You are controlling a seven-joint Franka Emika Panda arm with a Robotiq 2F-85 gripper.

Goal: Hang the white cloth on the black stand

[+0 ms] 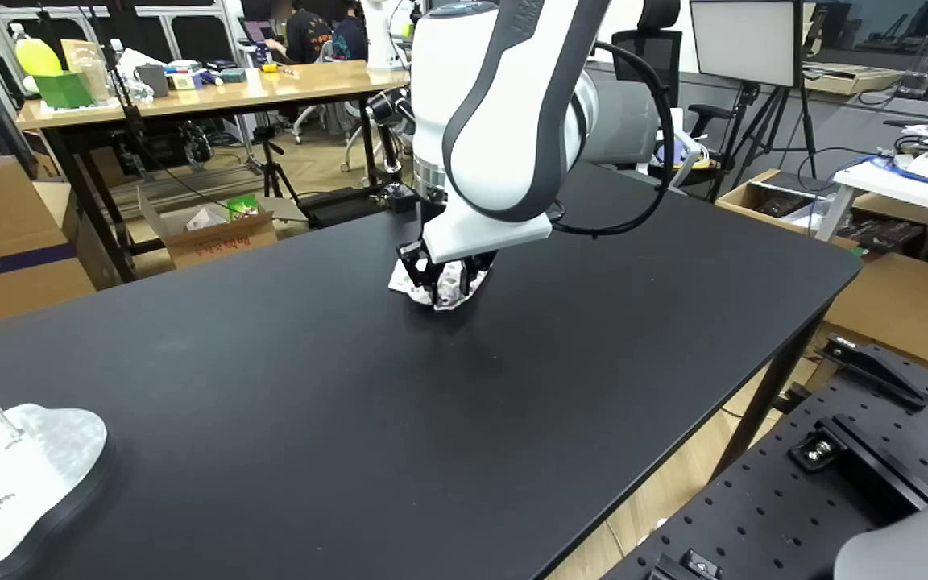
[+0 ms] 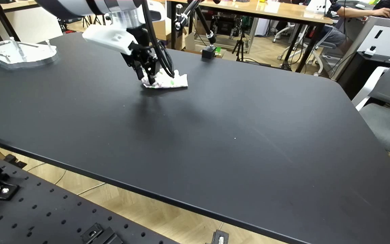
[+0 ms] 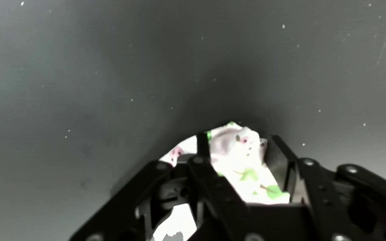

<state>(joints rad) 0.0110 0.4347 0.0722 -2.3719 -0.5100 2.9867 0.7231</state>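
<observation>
The white cloth, printed with green and pink, lies crumpled on the black table in both exterior views (image 1: 405,283) (image 2: 174,81). It shows brightly in the wrist view (image 3: 246,174). My gripper (image 1: 450,293) points down at the cloth with its fingertips low, near the table. In the wrist view my gripper (image 3: 239,140) has its fingers apart, with a raised fold of cloth between them. Some cloth lies outside the left finger. A black stand with a jointed arm stands at the table's far edge, its base (image 2: 208,51) beyond the cloth.
A pale plate with upright metal pegs lies on the table in both exterior views (image 1: 69,439) (image 2: 29,56). The table (image 1: 311,419) ends at a front edge, with a perforated black mounting plate (image 1: 754,491) beyond it. Dark cables hang from the arm.
</observation>
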